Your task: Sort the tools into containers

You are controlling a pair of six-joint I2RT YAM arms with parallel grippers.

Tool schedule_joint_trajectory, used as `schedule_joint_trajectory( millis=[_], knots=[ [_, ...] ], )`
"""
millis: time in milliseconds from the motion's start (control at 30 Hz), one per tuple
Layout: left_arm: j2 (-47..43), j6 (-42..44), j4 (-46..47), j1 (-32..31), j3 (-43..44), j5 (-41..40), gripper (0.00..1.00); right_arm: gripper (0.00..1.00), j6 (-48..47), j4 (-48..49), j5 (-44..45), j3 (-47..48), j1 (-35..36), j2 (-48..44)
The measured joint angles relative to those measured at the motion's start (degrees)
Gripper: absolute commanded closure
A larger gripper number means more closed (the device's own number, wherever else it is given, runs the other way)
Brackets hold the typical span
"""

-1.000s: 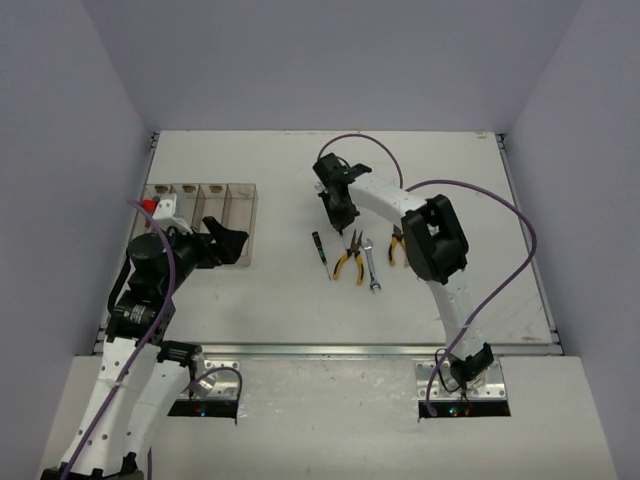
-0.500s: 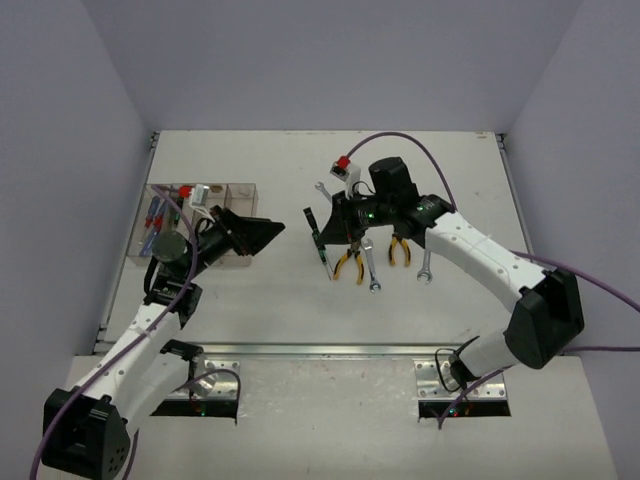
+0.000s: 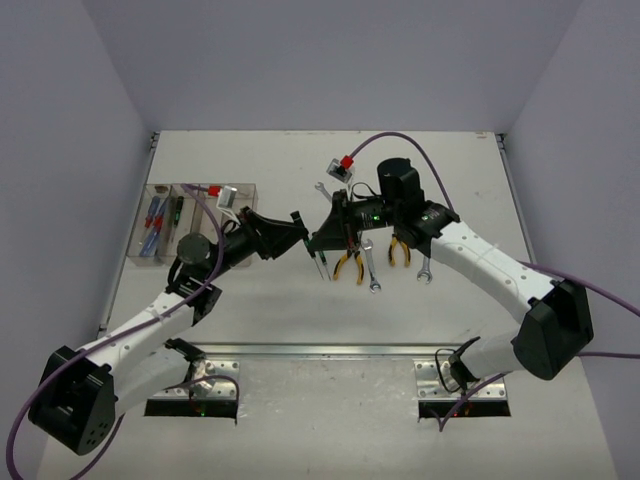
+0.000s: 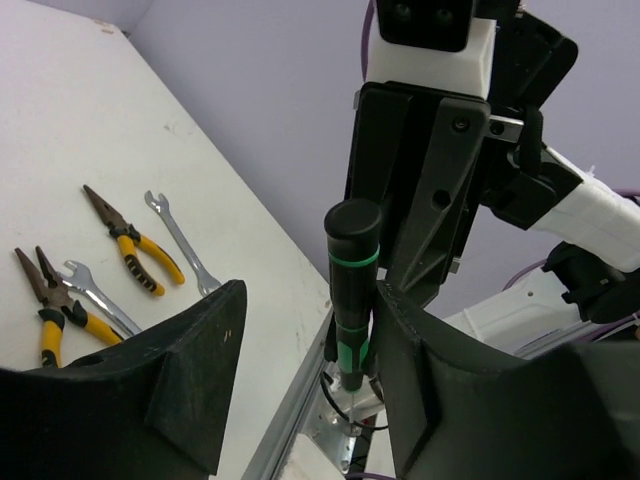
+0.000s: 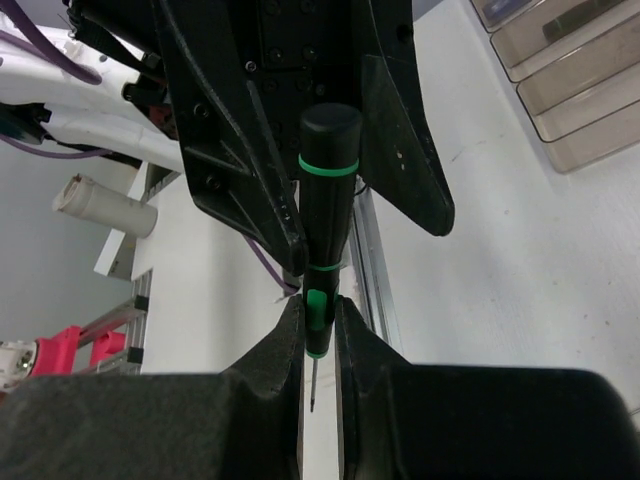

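Note:
A green-and-black screwdriver (image 5: pixel 325 220) hangs in the air over the middle of the table, with my right gripper (image 5: pixel 320 310) shut on the lower end of its handle. My left gripper (image 4: pixel 310 300) faces it with its jaws on either side of the handle (image 4: pixel 352 280). Its right finger lies against the handle and its left finger stands well clear, so it is open. In the top view the two grippers (image 3: pixel 298 225) (image 3: pixel 318 245) meet nose to nose. The clear containers (image 3: pixel 150 245) stand at the left, with red and blue screwdrivers (image 3: pixel 152 218) and a green one (image 3: pixel 175 210) inside.
Two yellow-handled pliers (image 3: pixel 350 262) (image 3: pixel 400 248) and two silver wrenches (image 3: pixel 371 265) (image 3: pixel 425 268) lie on the table right of the handover spot. Another wrench (image 3: pixel 322 189) lies further back. The table's metal front rail (image 3: pixel 330 350) runs below.
My left arm has swung right from the containers to the right gripper, and its jaws have narrowed around the handle. The right gripper has lifted the screwdriver off the table.

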Motion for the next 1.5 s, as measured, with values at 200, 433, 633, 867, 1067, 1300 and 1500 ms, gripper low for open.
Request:
schedule_joint_trajectory(
  millis=[200, 433, 633, 867, 1067, 1300, 1500],
  knots=[
    [0.7, -0.2, 3.7, -1.3, 0.9, -0.6, 1.0, 0.99, 0.2, 1.7, 0.1, -0.3, -0.1, 0.1],
    [2.2, 2.0, 1.3, -1.5, 3.9, -1.8, 1.0, 0.01, 0.0, 1.0, 1.9, -0.3, -0.1, 0.1],
    [7.3, 20.9, -31.6, -0.7, 29.3, -29.8, 1.0, 0.01, -2.1, -8.4, 26.2, -8.0, -5.6, -10.9],
    [18.5, 36.3, -42.6, 8.3, 39.9, -57.2, 1.0, 0.01, -5.6, -13.6, 44.3, -19.4, -15.3, -21.5],
    [33.6, 53.3, -37.4, 16.6, 39.1, -65.8, 1.0, 0.01, -8.0, -14.6, 47.3, -21.9, -19.3, -20.7],
    [37.2, 66.5, -32.3, 23.3, 33.1, -63.8, 0.97, 0.01, -8.0, -13.4, 44.8, -22.8, -23.6, -20.6],
    [37.7, 69.5, -29.0, 25.0, 29.6, -61.6, 0.83, 0.01, -7.9, -12.6, 42.8, -22.9, -24.1, -20.4]
  ],
)
